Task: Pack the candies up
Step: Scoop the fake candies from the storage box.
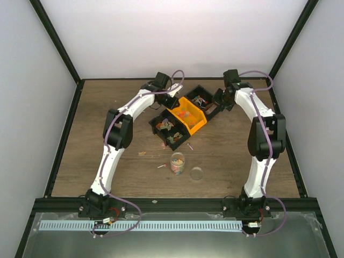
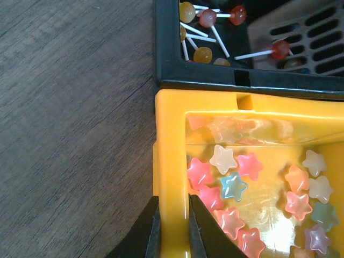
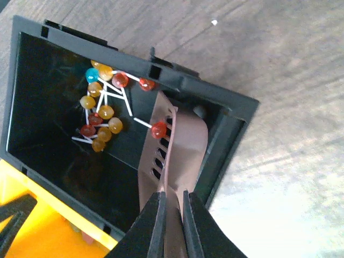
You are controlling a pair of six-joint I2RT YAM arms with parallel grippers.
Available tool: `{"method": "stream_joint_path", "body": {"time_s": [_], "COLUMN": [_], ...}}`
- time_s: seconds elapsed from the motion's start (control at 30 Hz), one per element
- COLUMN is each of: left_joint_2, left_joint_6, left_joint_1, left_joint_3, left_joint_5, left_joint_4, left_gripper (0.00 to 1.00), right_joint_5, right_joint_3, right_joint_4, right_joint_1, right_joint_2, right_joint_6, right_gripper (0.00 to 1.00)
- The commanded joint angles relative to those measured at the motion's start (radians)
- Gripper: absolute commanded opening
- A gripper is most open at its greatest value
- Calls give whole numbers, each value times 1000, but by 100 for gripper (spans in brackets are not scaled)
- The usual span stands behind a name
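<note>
Orange plastic, pinched: left gripper [image 2: 172, 228] clamped on the left wall of the orange bin [image 2: 171, 123], one finger outside, one inside. Just right of that wall, star candies [image 2: 223, 159] in pink, white, blue and lilac; some fifteen in the wrist view, more hidden.

Beyond the orange bin's far wall and touching it, far black bin [image 2: 215, 80] with lollipops [image 3: 102, 113], about a dozen, sticks crossed.

Into that bin from the right, one brown scoop [image 3: 177, 140], handle gripped tight by the right gripper [image 3: 172, 209], long axis straight ahead of the fingers, slotted blade reaching inward. One red lollipop head touching the blade's left edge, the rest further left in the wrist view.

Judged: right arm nearer and already tooled, so a leftward sweep needed to gather them; left arm probably only steadying.

Counted from above:
- Three bins, two black and one orange, clustered toward the far middle of the tabletop [image 1: 236, 156], the near black bin [image 1: 174, 144] holding mixed pieces.
- One clear cup [image 1: 177, 157], partly filled with candies [image 1: 177, 166], toward the middle of the near edge.
- One clear lid [image 1: 197, 173] just right of it.
- Four loose sweets [image 1: 141, 153] on bare wood.
</note>
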Motion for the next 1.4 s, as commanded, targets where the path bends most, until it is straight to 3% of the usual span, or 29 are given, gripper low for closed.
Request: {"method": "stream_joint_path", "body": {"time_s": [0.0,0.37,0.57,0.83,1.17,1.37], "left_joint_2": [25,59,58,59,42,42], "left_joint_6": [47,95,84,58,71,62], "left_joint_1": [1,1,1,1,1,1], "left_joint_3": [22,39,48,49,42,39], "left_joint_5": [43,94,78,79,39,46], "left_joint_4": [-4,-44,-53,-50,-68,-66], "left_gripper": [4,4,4,4,4,4], "right_joint_5": [47,-212,-109,-453,-344,-177], "right_joint_3": [7,-38,-158,-242,-149,-12], "right_joint_4": [-88,201,324,597,449,144], "right_joint_1": [7,7,2,-15,-18,-17], "right_joint_2": [137,287,163,193,222,197], "right_joint_6": [-42,-52,-60,42,7,-21], "right_gripper": [1,1,1,1,1,1]}}
